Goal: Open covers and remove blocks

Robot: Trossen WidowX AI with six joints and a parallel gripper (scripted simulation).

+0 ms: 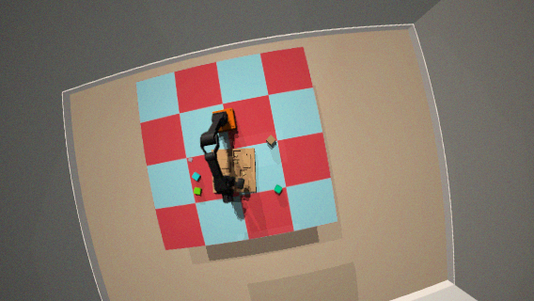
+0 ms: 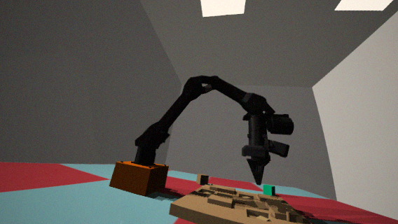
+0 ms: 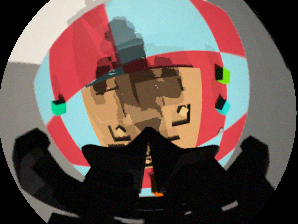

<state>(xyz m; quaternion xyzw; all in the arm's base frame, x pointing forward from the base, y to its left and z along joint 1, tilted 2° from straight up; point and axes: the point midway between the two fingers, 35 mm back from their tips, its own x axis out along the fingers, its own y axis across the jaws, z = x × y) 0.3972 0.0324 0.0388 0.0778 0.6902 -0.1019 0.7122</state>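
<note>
The tan puzzle board (image 1: pixel 252 185) (image 2: pixel 186 208) (image 3: pixel 197 92) lies on the table, its covers and recesses the same tan. In the wrist view small light pieces (image 3: pixel 183 111) (image 3: pixel 119 131) show in two recesses; whether these are blocks or cover parts I cannot tell. My gripper (image 2: pixel 258 183) (image 3: pixel 148 129) is shut and empty, pointing down above the board; the arm hides part of it from above. A teal-green block (image 1: pixel 278 189) (image 2: pixel 269 190) (image 3: pixel 59 108), a lime block (image 1: pixel 197 191) (image 3: pixel 226 76), a cyan block (image 1: pixel 196 177) (image 3: pixel 226 107) and a tan block (image 1: pixel 271 140) (image 2: pixel 203 179) rest beside the board.
The orange arm base (image 1: pixel 228 119) (image 2: pixel 138 178) stands behind the board. A tiny pale piece (image 1: pixel 190 160) lies on the table near the cyan block's side of the board. The table (image 1: pixel 310 202) is a red and light-blue checkerboard. The arm's shadow falls across the board.
</note>
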